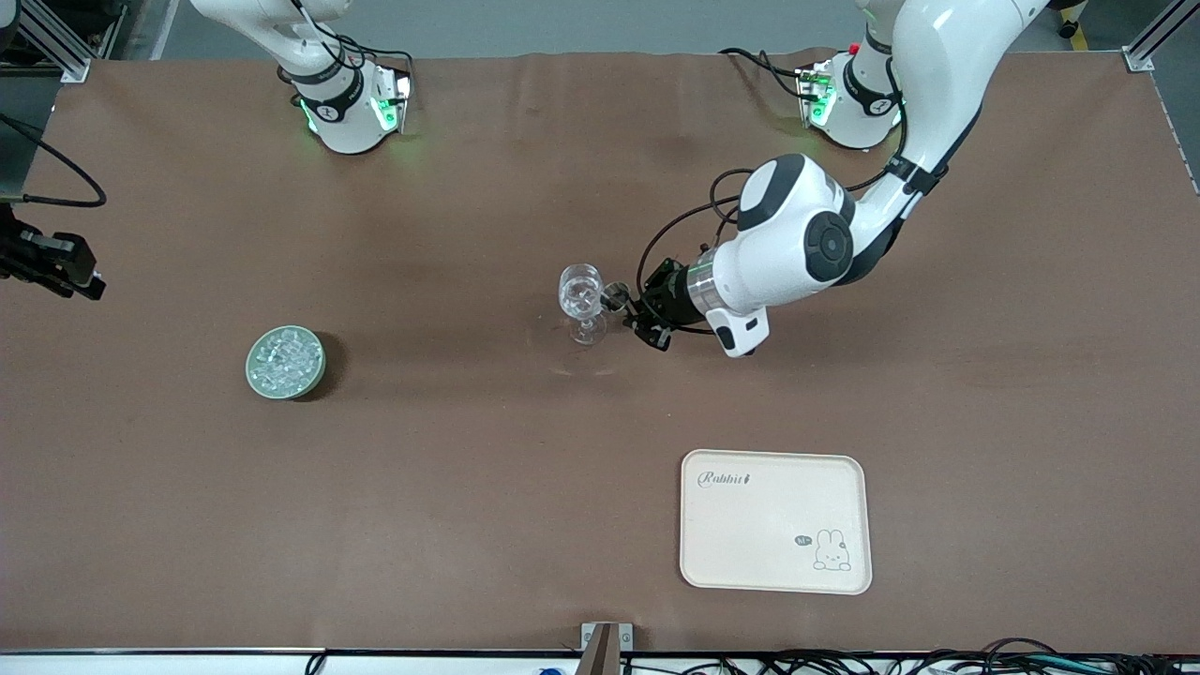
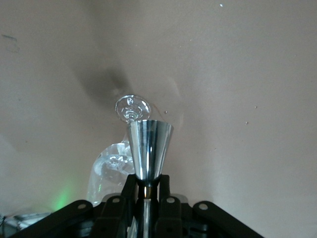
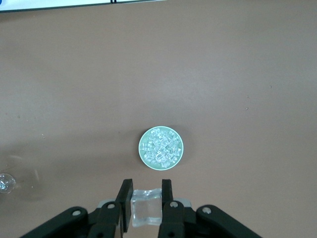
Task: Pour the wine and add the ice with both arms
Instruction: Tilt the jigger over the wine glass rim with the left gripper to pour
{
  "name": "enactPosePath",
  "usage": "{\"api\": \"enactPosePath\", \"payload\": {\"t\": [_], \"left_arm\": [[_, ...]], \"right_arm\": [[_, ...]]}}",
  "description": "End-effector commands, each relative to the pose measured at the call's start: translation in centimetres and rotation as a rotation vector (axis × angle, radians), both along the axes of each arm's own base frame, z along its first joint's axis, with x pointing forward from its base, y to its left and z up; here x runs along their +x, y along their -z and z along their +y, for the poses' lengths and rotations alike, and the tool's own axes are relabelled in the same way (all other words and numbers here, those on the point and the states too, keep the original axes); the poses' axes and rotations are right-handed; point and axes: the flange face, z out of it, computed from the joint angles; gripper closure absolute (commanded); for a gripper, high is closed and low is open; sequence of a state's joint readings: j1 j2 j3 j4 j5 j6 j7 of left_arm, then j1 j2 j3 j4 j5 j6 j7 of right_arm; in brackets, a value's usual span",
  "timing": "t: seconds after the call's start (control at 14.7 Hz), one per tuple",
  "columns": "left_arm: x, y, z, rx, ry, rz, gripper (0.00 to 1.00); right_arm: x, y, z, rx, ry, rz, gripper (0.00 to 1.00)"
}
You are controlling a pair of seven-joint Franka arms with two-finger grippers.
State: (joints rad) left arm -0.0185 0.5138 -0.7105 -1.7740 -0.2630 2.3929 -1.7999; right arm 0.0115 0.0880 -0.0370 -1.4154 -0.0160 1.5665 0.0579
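Observation:
A clear stemmed wine glass (image 1: 582, 302) stands mid-table with glittering bits in its bowl; it also shows in the left wrist view (image 2: 113, 167). My left gripper (image 1: 636, 312) (image 2: 147, 187) is shut on a silver cone-shaped measuring cup (image 1: 615, 297) (image 2: 150, 148), tipped sideways with its mouth at the glass's bowl. The ice (image 1: 285, 360) (image 3: 161, 147) fills a round pale-green bowl (image 1: 251, 367) toward the right arm's end. My right gripper (image 3: 147, 198) (image 1: 89, 281) is high over the table by that bowl, shut on one clear ice cube (image 3: 146, 208).
A cream tray (image 1: 712, 562) with a rabbit print lies near the front camera's edge, toward the left arm's end. Brown cloth covers the table. The two arm bases (image 1: 349, 112) (image 1: 848, 108) stand along the edge farthest from the front camera.

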Motion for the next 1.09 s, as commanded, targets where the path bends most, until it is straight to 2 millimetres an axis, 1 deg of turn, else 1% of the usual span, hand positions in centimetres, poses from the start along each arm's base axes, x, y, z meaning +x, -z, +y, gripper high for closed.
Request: {"api": "enactPosePath", "payload": {"t": [0.0,0.14,0.34,0.54,0.89,1.02], "left_arm": [[-0.7,-0.2,-2.3,0.042,-0.003,-0.027,1.0],[-1.5,0.4,-3.2,0.081,0.006,-0.042,1.0],[-2.1,0.6,-3.9,0.121,0.017,-0.074,1.0],[-3.2,-0.3,-5.1,0.137,0.044,-0.112,1.0],[-3.8,-0.2,-5.7,0.216,0.038,-0.188,1.0],[-4.4,-0.5,-6.2,0.228,0.056,-0.205,1.0]], "right_arm": [[-0.2,-0.1,0.2,0.009,0.013,-0.006,0.99],[-0.2,-0.1,0.2,0.011,0.013,-0.006,0.99],[-0.2,-0.1,0.2,0.009,0.013,-0.006,0.99],[-0.2,-0.1,0.2,0.011,0.012,-0.011,0.99],[-0.2,-0.1,0.2,0.011,0.012,-0.011,0.99],[-0.2,-0.1,0.2,0.009,0.013,-0.011,0.99]]}}
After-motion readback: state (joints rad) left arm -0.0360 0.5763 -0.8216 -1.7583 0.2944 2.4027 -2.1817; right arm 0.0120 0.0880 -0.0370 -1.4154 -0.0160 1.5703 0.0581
